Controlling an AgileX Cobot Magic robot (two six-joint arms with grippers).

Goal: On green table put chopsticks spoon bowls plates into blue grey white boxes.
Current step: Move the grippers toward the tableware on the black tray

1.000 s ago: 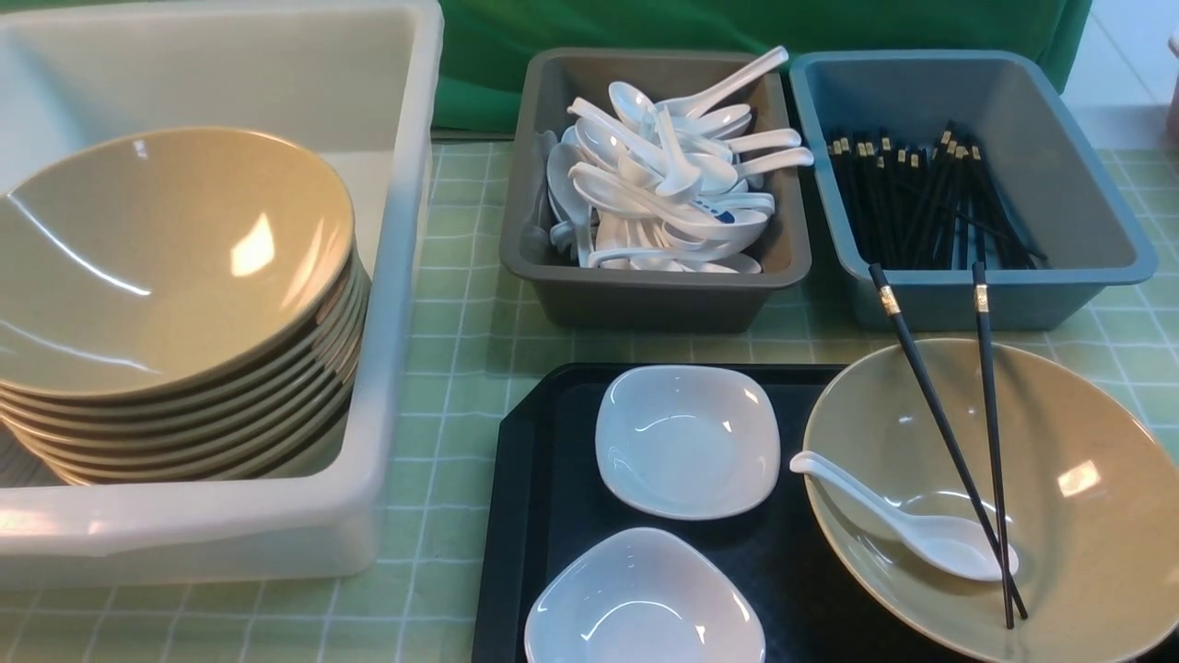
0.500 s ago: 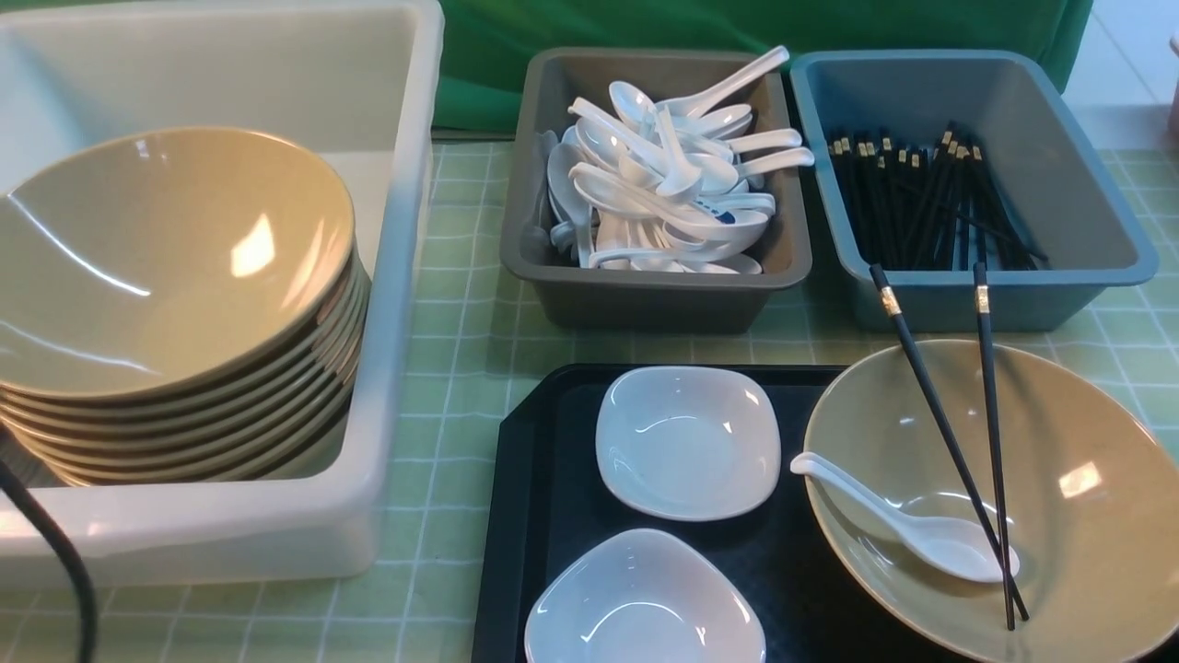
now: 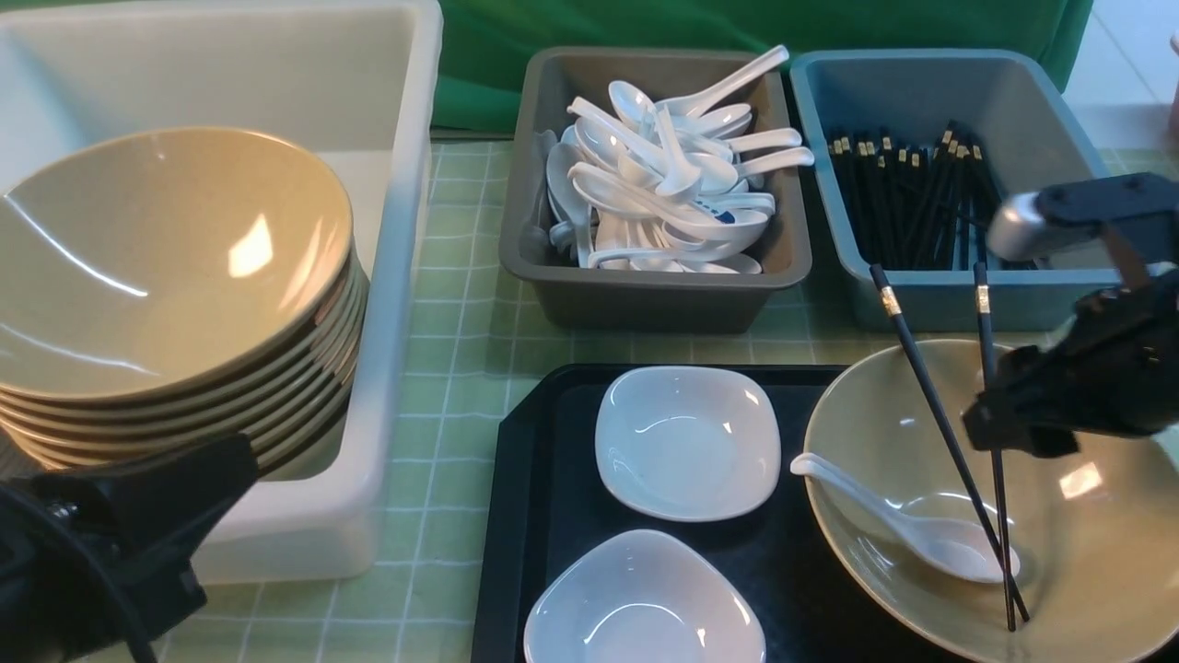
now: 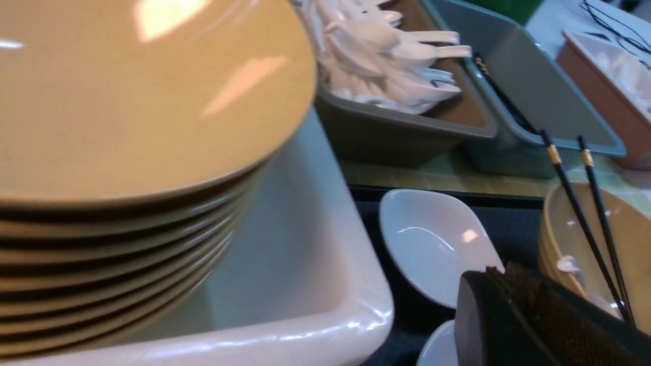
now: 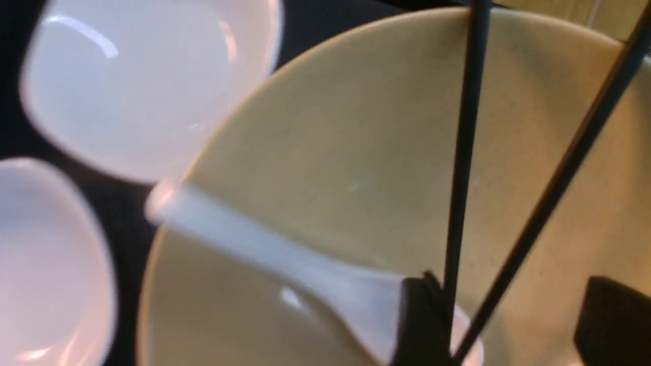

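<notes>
Right pincer: my right pincer (image 3: 1021, 425) hangs over the loose bowl (image 3: 1105, 543). Its fingers (image 5: 422, 317) stand apart with nothing clamped.
Loose chopsticks: the pair (image 3: 944, 433) passes between those fingers, one stick just against a finger. The tips are down in the loose bowl and the banded ends lean over its far rim toward the blue box (image 3: 930, 306).
Left pincer: my left pincer (image 3: 212, 474) is closed and empty, above the near wall of the white box (image 3: 396, 276).
Spoon: the loose spoon (image 3: 907, 529) lies in the loose bowl, its scoop under the chopstick tips and its handle over the rim toward the plates.
Plates: two, (image 3: 686, 442) and (image 3: 645, 599), both on the black tray (image 3: 543, 479).
Stacked bowls: a stack (image 3: 166, 267) sits in the white box.
Grey box: the grey box (image 3: 645, 302) holds a heap of spoons (image 3: 663, 184).
Blue box contents: black sticks (image 3: 912, 193).
Table: the green table (image 3: 461, 368) carries all three boxes and the tray.
Writing: one heaped spoon bears a small blue mark (image 3: 725, 217), too small to read. A gold band (image 3: 888, 300) rings each loose stick, with no lettering I can make out.
</notes>
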